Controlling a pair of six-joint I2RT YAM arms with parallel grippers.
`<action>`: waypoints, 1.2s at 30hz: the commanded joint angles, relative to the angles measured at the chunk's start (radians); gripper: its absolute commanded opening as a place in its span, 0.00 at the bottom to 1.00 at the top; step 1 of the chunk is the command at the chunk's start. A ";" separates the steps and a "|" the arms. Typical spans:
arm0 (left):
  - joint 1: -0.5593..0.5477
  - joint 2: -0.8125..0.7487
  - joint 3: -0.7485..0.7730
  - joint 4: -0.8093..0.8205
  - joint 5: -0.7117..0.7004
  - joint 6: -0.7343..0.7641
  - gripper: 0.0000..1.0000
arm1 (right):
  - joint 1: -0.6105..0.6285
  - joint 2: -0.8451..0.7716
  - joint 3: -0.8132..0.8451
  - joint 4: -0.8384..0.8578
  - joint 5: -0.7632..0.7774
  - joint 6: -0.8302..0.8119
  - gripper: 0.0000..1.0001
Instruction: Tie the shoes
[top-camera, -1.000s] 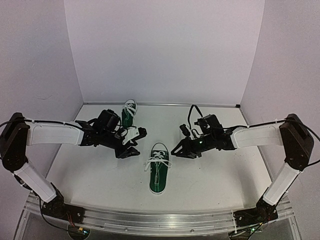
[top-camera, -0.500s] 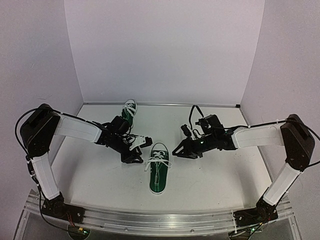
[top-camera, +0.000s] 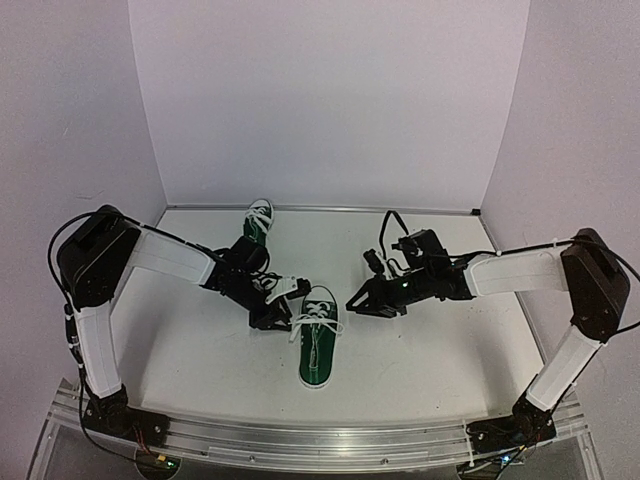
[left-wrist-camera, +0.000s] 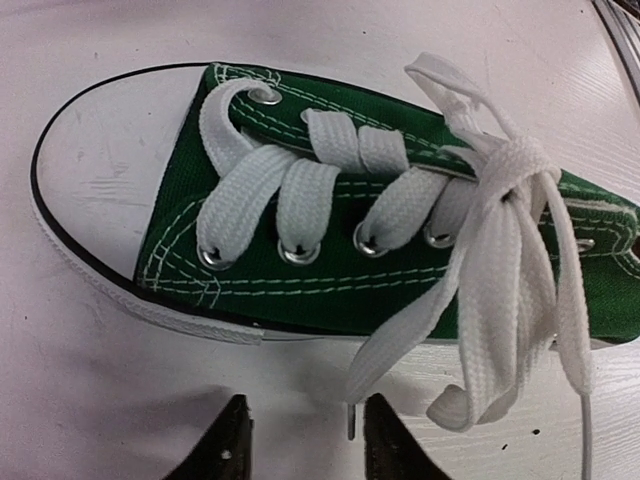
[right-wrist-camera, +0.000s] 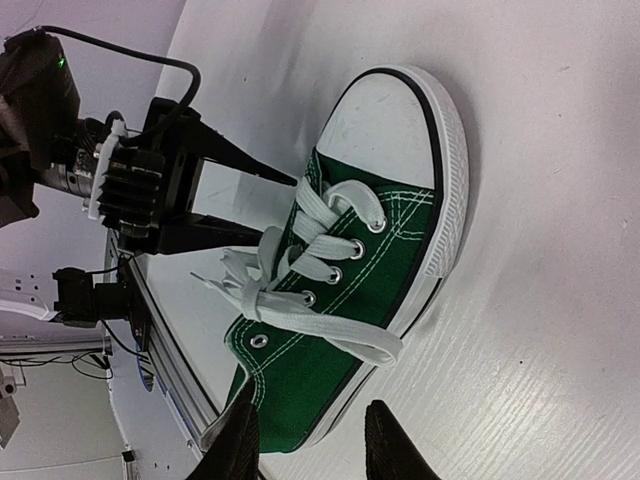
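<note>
White table (top-camera: 430, 345) with pale walls (top-camera: 320, 100) around it and a metal rail (top-camera: 300, 438) along the front. The back shoe (top-camera: 259, 222) is parked by the far wall, and our left arm (top-camera: 170, 262) hides its near end. The front shoe (top-camera: 316, 345) sits mid-table on its sole, between both grippers. Our left gripper (left-wrist-camera: 300, 440) is right beside it, fingers partly apart. A loose end of the laces (left-wrist-camera: 500, 230) dangles between them, not pinched. Our right gripper (right-wrist-camera: 305, 440) hangs near the opposite side, fingers also apart, holding nothing.
</note>
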 joint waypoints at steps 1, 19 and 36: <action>-0.004 0.021 0.047 0.020 0.021 -0.003 0.28 | -0.005 -0.025 -0.004 0.002 0.003 -0.014 0.34; -0.028 -0.044 0.115 0.096 -0.080 -0.035 0.00 | -0.011 -0.026 -0.019 0.002 0.005 -0.018 0.33; -0.160 0.066 0.296 0.031 -0.162 0.057 0.00 | -0.013 -0.049 -0.050 0.002 0.009 -0.020 0.32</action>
